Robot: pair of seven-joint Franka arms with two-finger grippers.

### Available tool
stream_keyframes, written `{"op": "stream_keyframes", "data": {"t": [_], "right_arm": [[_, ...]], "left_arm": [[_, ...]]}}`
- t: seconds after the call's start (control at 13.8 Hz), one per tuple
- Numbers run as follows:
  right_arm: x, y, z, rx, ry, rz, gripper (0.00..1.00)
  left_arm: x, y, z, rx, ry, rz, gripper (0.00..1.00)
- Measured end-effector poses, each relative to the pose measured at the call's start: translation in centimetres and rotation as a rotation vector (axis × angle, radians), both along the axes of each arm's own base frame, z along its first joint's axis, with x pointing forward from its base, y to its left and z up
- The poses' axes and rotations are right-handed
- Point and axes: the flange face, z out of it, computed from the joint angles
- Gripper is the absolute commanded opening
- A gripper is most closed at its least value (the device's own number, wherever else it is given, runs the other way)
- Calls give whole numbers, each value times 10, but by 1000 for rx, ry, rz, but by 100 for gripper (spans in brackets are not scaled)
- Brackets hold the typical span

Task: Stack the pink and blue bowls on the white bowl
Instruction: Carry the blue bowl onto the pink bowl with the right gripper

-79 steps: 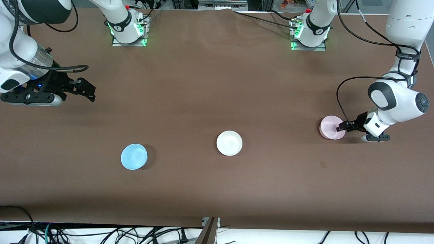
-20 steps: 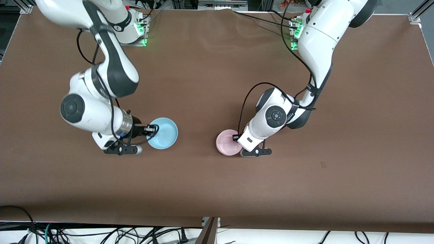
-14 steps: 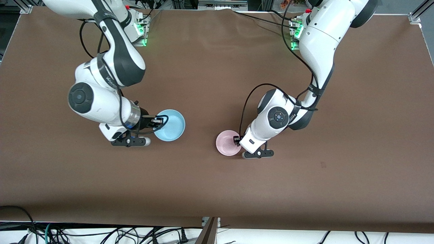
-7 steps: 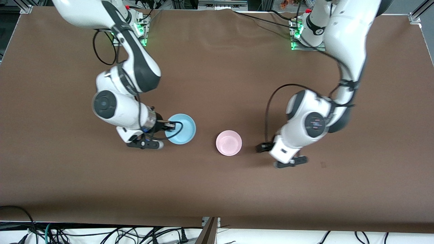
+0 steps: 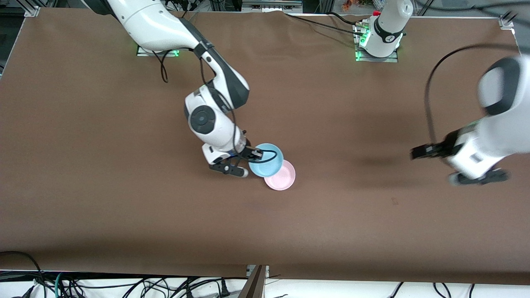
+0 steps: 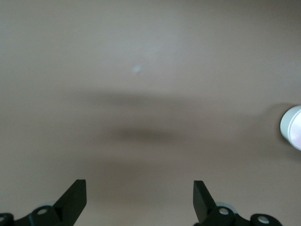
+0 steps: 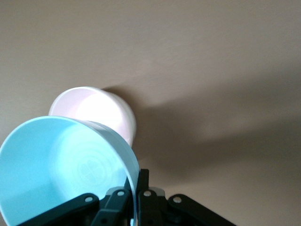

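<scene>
The pale pink bowl sits mid-table and also shows in the right wrist view. The white bowl is hidden under it. My right gripper is shut on the rim of the light blue bowl and holds it tilted, partly over the pink bowl's edge toward the right arm's end. In the right wrist view the fingers pinch the blue bowl's wall. My left gripper is open and empty over bare table toward the left arm's end; its own view shows a bowl's edge in the distance.
The brown table cover is bare apart from the bowls. The arm bases stand along the table's edge farthest from the front camera. Cables hang past the nearest edge.
The left gripper let go of the pink bowl at the white bowl's spot and pulled away toward its own end. The right gripper carried the blue bowl across until it overlaps the pink bowl.
</scene>
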Motion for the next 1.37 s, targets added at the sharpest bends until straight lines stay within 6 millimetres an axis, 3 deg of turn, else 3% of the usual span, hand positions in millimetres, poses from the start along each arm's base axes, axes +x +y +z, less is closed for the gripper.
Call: {"op": "stream_keyframes", "data": {"t": [0.14, 0.36, 0.8, 1.37], "right_arm": [[-2, 19, -10, -19, -17, -11, 0], [-5, 31, -34, -33, -30, -4, 0], [3, 29, -48, -8, -78, -24, 0], [1, 34, -58, -5, -91, -21, 0]], "left_arm": [[-23, 27, 36, 8, 9, 15, 100], [-40, 40, 58, 54, 15, -48, 100], [-39, 23, 47, 50, 40, -93, 100], [-38, 22, 43, 50, 47, -96, 100]]}}
